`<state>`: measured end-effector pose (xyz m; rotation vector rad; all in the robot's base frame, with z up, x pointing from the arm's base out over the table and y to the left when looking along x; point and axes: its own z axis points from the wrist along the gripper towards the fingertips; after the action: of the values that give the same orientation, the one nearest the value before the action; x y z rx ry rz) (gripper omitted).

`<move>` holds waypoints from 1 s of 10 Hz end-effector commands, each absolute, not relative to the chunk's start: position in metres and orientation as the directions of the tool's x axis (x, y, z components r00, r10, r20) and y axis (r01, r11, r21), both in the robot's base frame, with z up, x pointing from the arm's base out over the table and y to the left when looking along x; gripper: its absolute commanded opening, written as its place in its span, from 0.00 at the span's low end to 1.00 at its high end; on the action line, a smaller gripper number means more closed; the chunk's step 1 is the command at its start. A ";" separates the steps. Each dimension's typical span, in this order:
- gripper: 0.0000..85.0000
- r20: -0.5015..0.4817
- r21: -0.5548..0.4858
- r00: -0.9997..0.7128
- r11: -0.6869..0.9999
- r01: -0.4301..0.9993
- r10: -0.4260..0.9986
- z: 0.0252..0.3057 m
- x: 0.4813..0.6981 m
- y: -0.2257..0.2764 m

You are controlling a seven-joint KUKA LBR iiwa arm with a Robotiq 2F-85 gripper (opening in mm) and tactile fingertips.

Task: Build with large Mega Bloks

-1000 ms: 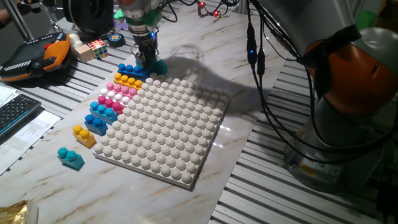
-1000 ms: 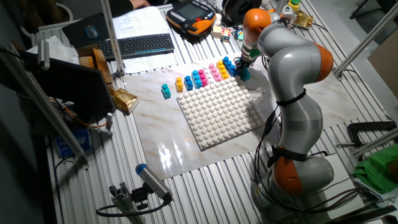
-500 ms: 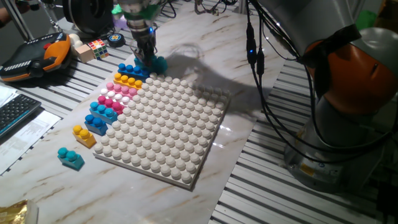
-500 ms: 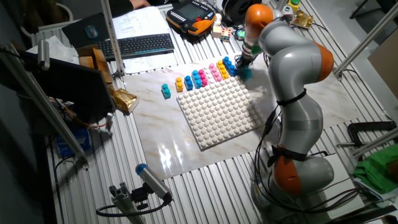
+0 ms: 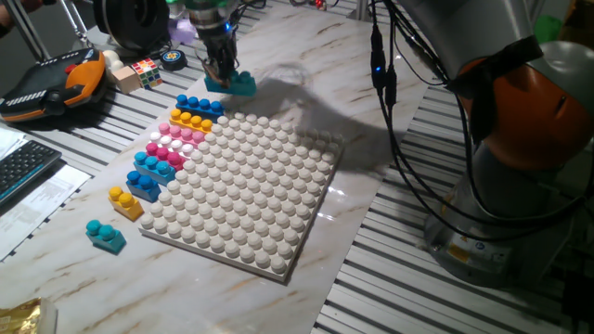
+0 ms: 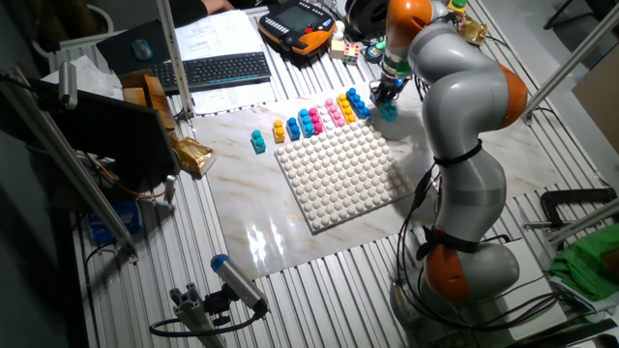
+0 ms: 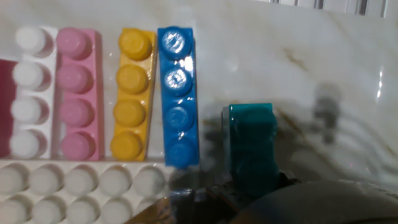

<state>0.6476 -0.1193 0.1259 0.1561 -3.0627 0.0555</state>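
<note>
My gripper is shut on a teal Mega Blok and holds it just beyond the far corner of the white baseplate. The other fixed view shows the brick under the gripper. In the hand view the teal brick hangs over the marble, right of a row of blue, yellow-orange and pink bricks. Along the plate's left edge lie blue, yellow-orange, pink and light blue bricks. A yellow brick and a teal brick lie loose.
A multicoloured puzzle cube and an orange-black pendant lie at the far left. A keyboard sits at the left edge. The arm's base and hanging cables stand at the right.
The gripper has risen just beyond the plate's far corner, carrying the teal brick with it. The other bricks have not moved.
</note>
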 end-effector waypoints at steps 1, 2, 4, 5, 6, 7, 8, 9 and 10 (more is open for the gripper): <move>0.01 0.084 -0.033 -0.993 0.996 -0.086 -0.083 0.146 0.643 -0.113; 0.01 0.094 -0.040 -0.994 0.997 -0.066 -0.062 0.150 0.635 -0.106; 0.01 0.096 -0.046 -0.995 0.998 -0.036 -0.031 0.150 0.619 -0.093; 0.01 0.096 -0.056 -0.995 0.998 -0.029 -0.024 0.148 0.612 -0.085; 0.01 0.104 -0.060 -0.994 0.998 -0.029 -0.023 0.143 0.605 -0.078; 0.01 0.104 -0.064 -0.994 0.997 -0.031 -0.024 0.139 0.599 -0.071; 0.01 0.102 -0.081 -0.994 0.996 -0.046 -0.038 0.134 0.594 -0.066; 0.01 0.105 -0.095 -0.993 0.993 -0.064 -0.054 0.130 0.591 -0.061; 0.01 0.110 -0.109 -0.991 0.990 -0.087 -0.075 0.126 0.587 -0.058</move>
<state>0.5873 -0.0578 0.1262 0.1239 -3.0289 0.1719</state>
